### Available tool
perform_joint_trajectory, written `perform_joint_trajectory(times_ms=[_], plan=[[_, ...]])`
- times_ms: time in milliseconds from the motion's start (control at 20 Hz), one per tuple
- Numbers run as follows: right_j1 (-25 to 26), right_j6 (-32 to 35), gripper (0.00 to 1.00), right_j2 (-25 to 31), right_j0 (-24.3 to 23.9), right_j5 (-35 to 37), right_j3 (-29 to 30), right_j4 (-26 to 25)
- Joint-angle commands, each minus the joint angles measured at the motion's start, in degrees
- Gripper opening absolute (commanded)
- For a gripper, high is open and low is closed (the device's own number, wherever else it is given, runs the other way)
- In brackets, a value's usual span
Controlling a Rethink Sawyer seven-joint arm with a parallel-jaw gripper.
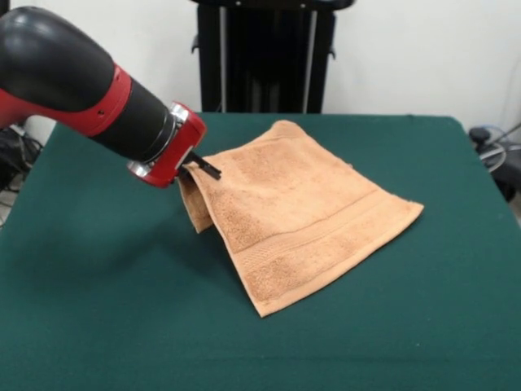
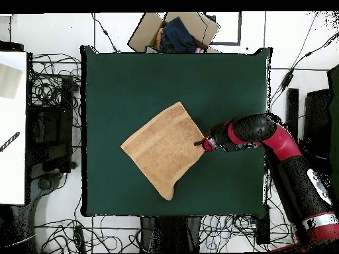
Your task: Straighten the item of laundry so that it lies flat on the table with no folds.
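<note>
Peach-orange terry-cloth hand towel (image 1: 301,216): corner lifted off dark green felt table (image 1: 391,342) — folded under, lying diagonally.
Gripper (image 1: 207,170): closed on that corner.

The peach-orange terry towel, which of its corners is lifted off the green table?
The corner pinched by the gripper: on the peach-orange terry towel it hangs raised with a fold drooping beneath, while the others rest on the dark green table.

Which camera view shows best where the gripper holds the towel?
The front view: the gripper lifts the towel by one edge, cloth hanging below it. The overhead view shows only the gripper meeting the towel's edge, not the lift.
</note>
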Motion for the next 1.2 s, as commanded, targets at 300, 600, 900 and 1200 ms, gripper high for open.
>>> perform_joint_trajectory(times_ms=[300,600,900,1200], plan=[[-7.5,2.7,0.00,-2.5,1.4,2.7,3.4,0.2],[-13.1,8.0,0.00,-1.8,3.9,1.5,7.7,2.3],[-12.7,8.6,0.00,-2.6,5.3,-2.6,9.3,2.3],[-5.6,6.5,0.00,-3.6,1.4,-13.2,10.3,0.6]])
